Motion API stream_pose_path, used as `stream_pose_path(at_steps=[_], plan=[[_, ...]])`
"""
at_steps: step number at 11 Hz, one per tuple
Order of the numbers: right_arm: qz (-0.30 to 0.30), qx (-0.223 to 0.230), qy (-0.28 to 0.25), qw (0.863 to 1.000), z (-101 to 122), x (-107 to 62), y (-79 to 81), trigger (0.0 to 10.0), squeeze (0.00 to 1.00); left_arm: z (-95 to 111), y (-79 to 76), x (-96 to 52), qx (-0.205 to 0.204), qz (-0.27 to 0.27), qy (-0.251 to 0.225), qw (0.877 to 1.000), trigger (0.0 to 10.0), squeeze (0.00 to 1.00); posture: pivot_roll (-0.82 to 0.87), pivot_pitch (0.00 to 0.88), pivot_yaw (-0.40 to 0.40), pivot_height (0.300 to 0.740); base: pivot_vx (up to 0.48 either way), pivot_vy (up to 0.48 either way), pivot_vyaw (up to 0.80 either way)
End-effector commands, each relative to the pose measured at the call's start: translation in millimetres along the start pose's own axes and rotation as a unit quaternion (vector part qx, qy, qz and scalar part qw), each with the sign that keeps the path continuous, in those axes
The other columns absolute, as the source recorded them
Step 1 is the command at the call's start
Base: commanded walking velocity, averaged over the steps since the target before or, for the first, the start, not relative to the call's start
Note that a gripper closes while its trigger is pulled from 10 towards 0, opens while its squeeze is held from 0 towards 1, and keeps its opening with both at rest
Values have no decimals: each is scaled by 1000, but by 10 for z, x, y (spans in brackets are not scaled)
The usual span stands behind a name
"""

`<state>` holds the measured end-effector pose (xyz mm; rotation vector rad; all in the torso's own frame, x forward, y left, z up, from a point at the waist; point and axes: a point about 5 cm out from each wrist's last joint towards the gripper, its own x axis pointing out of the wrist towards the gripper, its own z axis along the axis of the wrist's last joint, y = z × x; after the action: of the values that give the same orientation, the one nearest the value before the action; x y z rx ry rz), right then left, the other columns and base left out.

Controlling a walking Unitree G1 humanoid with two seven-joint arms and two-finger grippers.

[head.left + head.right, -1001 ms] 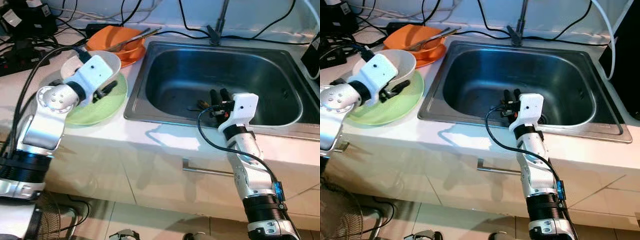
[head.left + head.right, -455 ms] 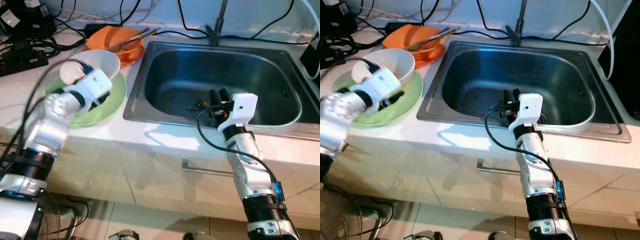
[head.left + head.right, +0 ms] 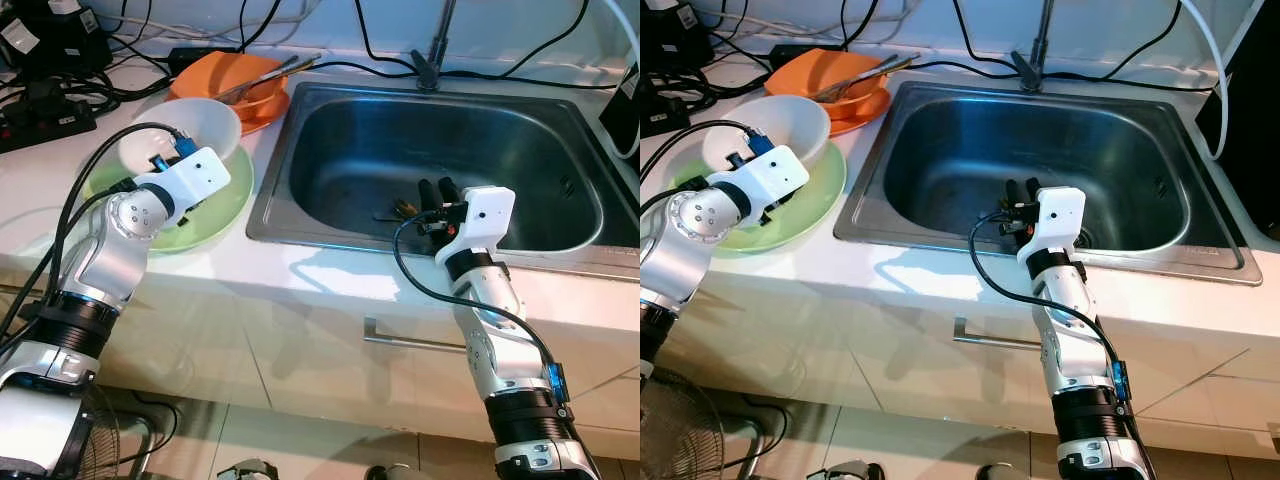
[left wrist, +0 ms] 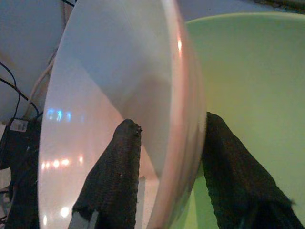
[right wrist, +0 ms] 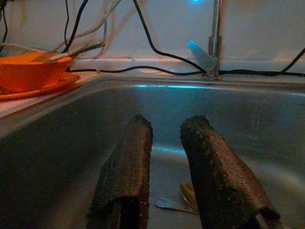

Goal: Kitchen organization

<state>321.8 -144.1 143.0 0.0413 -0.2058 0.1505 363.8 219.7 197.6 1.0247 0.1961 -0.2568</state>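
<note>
The white bowl [image 3: 188, 128] sits on the green plate [image 3: 222, 207] at the left of the counter, just near of the orange bowl [image 3: 232, 82] holding utensils. It looks rigid, glossy and breakable, probably slippery and fairly light, so its thin rim is the sensible place to pinch. The left gripper [image 4: 167, 157] straddles that rim, one finger [image 4: 116, 171] inside and one outside, though whether it clamps tight is unclear. The right gripper [image 5: 167, 157] hangs in the sink [image 3: 560, 255], fingers slightly parted and empty, above cutlery [image 5: 183, 198] on the basin floor.
</note>
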Motion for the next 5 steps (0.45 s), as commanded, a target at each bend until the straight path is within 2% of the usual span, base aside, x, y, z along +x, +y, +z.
stream_pose_path(at_steps=[1,5], plan=[[-7,-4,28,1000,-109,-31,-43,10000,0,-2,-8,15,8,1,2,1000,0,0,41,61,17,740,0,0,0],[-12,-4,29,999,-114,-28,-55,10000,0,45,17,7,-3,0,-13,1000,0,0,45,69,17,740,0,0,0]])
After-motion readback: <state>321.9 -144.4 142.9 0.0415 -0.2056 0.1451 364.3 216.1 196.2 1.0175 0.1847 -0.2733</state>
